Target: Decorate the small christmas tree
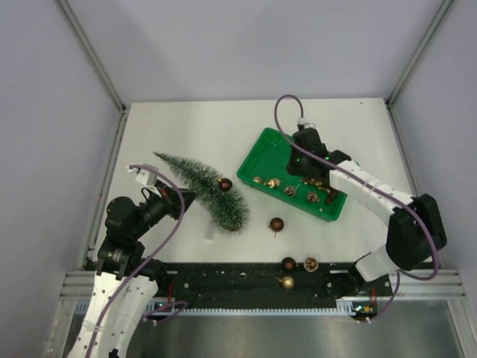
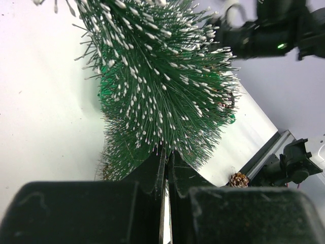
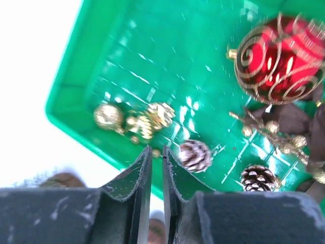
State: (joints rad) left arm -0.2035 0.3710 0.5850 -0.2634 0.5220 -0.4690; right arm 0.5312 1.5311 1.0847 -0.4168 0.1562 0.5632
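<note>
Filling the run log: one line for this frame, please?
left gripper: shut on small christmas tree | right gripper: near-shut over green tray, hold unclear

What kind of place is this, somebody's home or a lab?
Probably a robot lab test cell: a white table boxed in by plain grey panels on metal framing, with a left arm and right arm bolted to a rail at its edge.

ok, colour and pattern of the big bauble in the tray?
Red bauble with gold swirls, best in right wrist view.

I see a green tray (image 1: 267,153) holding a red bauble (image 3: 278,53), gold trinkets (image 3: 147,119), pine cones (image 3: 259,178); a brown ball (image 1: 276,224) lies nearby.
</note>
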